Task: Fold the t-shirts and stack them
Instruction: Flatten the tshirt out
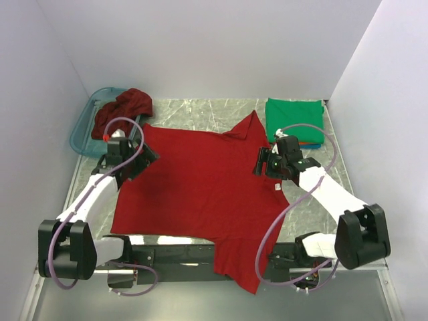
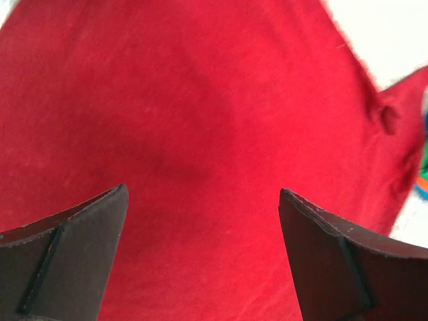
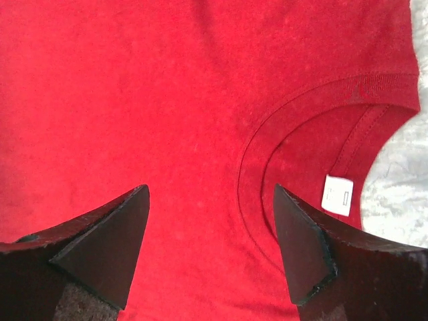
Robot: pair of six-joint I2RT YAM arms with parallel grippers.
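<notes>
A bright red t-shirt [image 1: 200, 187] lies spread flat on the table, its collar toward the right and one sleeve hanging over the near edge. My left gripper [image 1: 140, 159] is open above the shirt's left edge; its wrist view shows plain red cloth [image 2: 200, 134] between the fingers. My right gripper [image 1: 262, 162] is open above the collar; the collar seam [image 3: 267, 154] and a white label [image 3: 337, 194] show there. A maroon t-shirt [image 1: 124, 108] lies crumpled in the basket. A folded green t-shirt [image 1: 295, 118] tops a stack at the back right.
The translucent teal basket [image 1: 83, 130] stands at the back left. Orange and blue cloth edges [image 1: 309, 144] show under the green shirt. White walls close in the left, back and right. Marble tabletop [image 1: 194, 114] shows behind the shirt.
</notes>
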